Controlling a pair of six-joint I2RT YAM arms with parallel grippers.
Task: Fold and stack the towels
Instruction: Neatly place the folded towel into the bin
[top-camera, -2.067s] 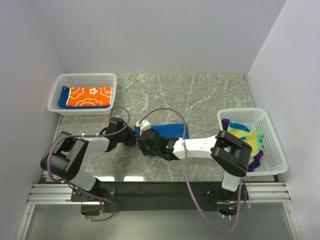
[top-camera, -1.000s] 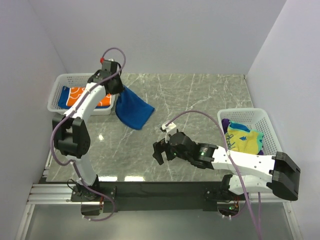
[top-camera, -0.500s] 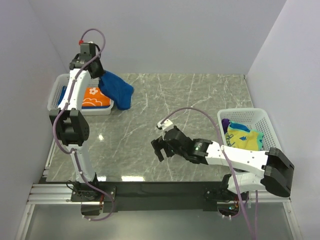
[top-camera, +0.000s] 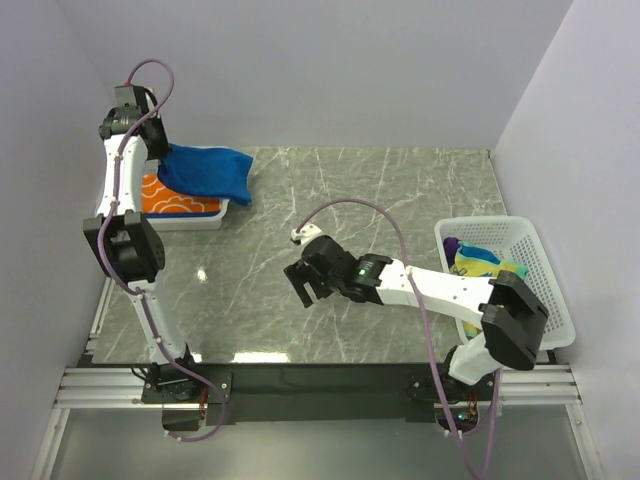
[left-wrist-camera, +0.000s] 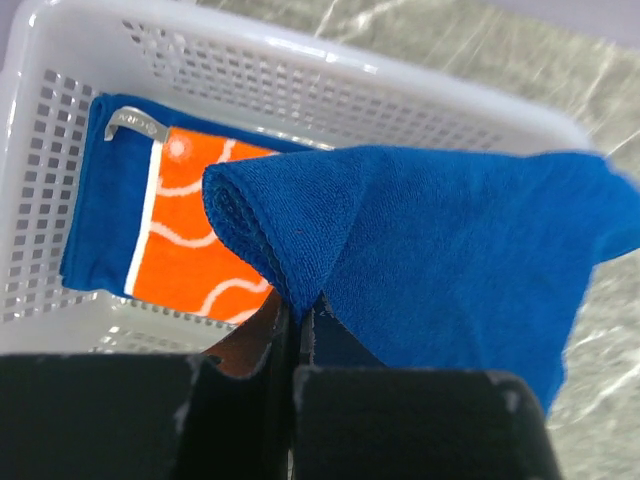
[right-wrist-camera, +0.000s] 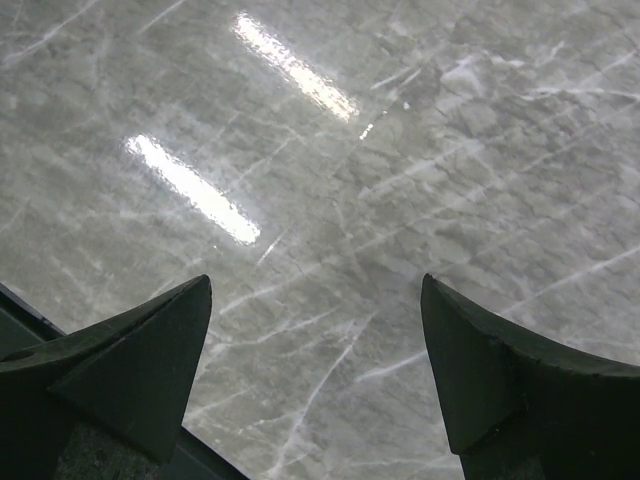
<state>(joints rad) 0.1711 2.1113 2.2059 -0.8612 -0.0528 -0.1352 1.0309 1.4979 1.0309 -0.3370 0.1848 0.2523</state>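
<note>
A folded royal blue towel (top-camera: 210, 172) hangs over the left basket (top-camera: 190, 222), pinched at one edge by my left gripper (top-camera: 160, 158), which is shut on it. The wrist view shows the blue towel (left-wrist-camera: 450, 240) held above an orange towel with white flowers (left-wrist-camera: 200, 260) lying flat in the basket (left-wrist-camera: 300, 70). That orange towel (top-camera: 180, 198) is partly covered from above. My right gripper (top-camera: 303, 285) hovers open over bare marble near the table's middle, nothing between its fingers (right-wrist-camera: 150, 350). More towels, yellow, teal and purple (top-camera: 487, 280), are heaped in the right basket (top-camera: 545, 280).
The marble tabletop (top-camera: 380, 190) runs between the two white mesh baskets. White walls enclose the back and both sides. The black rail (top-camera: 320, 385) with the arm bases lines the near edge. The table's near edge (right-wrist-camera: 20, 315) shows in the right wrist view.
My left arm has carried the blue towel leftward and back, from beside the left basket to above it. My right arm has drifted slightly left, its jaws now apart.
</note>
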